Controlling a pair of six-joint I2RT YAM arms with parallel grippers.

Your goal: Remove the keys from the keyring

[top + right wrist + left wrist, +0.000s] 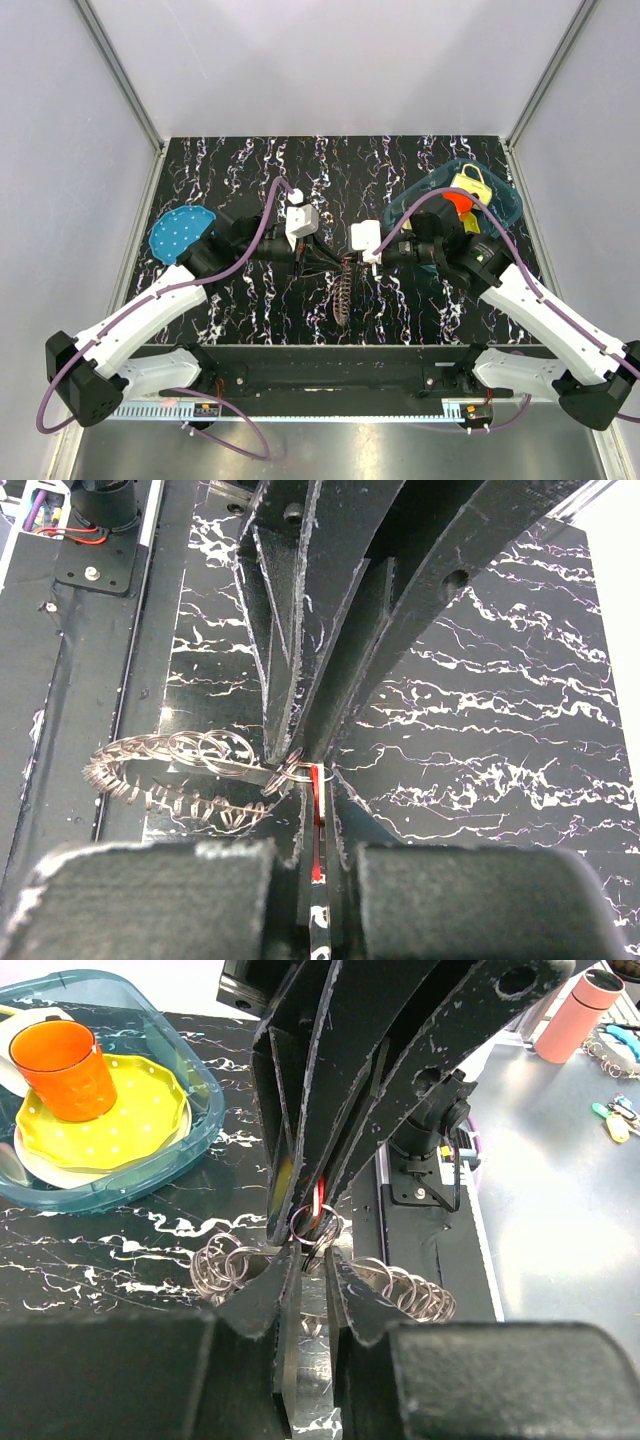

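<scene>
Black marbled desk (pixel 250 170), pale walls on three sides; items left to right.

1. Blue round disc (pixel 180 232), flat at the far left, right beside the left arm.
2. Left tool (pixel 310 1260), at centre. Jaws drawn nearly together at the keyring (pixel 305 1223), a silvery sliver between them. Whether they truly grip, I cannot tell.
3. Wire rings, a silvery coil strung on that ring, held between the two tools and trailing toward the near edge. I cannot tell whether they touch the desk.
4. Right tool (pixel 317 785), tip to tip with the left one. Jaws closed, pinching the red piece (pixel 317 825).
5. Teal tray (pixel 120 1185), far right, holding a yellow plate (pixel 140 1110) and an orange cup (pixel 62 1068) standing upright.
</scene>
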